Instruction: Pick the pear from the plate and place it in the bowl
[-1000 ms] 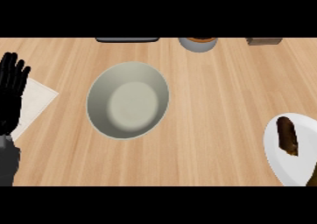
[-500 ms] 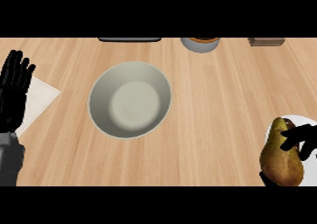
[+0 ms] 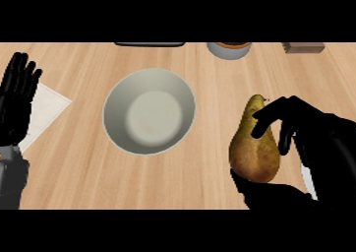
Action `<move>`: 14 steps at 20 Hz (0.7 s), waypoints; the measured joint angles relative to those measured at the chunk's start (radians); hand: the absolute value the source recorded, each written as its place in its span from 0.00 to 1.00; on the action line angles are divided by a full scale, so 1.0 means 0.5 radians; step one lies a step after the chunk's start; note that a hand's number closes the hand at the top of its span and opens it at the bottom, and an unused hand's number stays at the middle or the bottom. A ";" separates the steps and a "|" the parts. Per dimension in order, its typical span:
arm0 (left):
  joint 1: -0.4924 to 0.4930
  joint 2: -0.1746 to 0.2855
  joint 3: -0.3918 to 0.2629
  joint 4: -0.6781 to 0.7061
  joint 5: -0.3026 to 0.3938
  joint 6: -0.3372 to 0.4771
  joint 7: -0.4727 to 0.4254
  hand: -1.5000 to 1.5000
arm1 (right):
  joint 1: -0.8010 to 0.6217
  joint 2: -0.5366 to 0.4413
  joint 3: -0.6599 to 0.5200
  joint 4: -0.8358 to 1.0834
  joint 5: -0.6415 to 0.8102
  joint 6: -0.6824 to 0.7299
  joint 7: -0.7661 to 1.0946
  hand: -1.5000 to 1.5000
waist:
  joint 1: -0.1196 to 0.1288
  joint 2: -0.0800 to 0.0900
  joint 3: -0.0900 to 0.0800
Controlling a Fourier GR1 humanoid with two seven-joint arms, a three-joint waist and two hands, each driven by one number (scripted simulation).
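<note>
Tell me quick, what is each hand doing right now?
Left hand: open, fingers up, holding nothing, at the left edge.
Right hand: closed around the pear.

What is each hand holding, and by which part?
Right hand holds the pear: fingers curl over its narrow upper half on the right side, with the hand also under its wide base. Left hand, open at the left edge, holds nothing.

We see russet-yellow pear, narrow stem end pointing away from us, clasped in right hand, fingers curled over its neck. We see pale grey-green bowl, mouth up, well left of that hand.
</note>
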 measured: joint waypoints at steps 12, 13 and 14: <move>0.015 -0.005 0.015 0.038 0.011 -0.036 -0.056 0.50 | -0.740 0.031 0.255 1.001 -0.315 -0.421 0.253 1.00 | 0.008 0.011 0.005; 0.007 -0.002 0.020 0.039 0.014 -0.035 -0.046 0.50 | -0.760 0.032 0.288 1.074 -0.335 -0.474 0.256 1.00 | 0.006 0.011 0.005; 0.002 -0.019 0.003 0.024 -0.003 -0.015 -0.043 0.50 | -0.812 0.032 0.312 1.171 -0.348 -0.533 0.256 1.00 | 0.009 0.012 0.006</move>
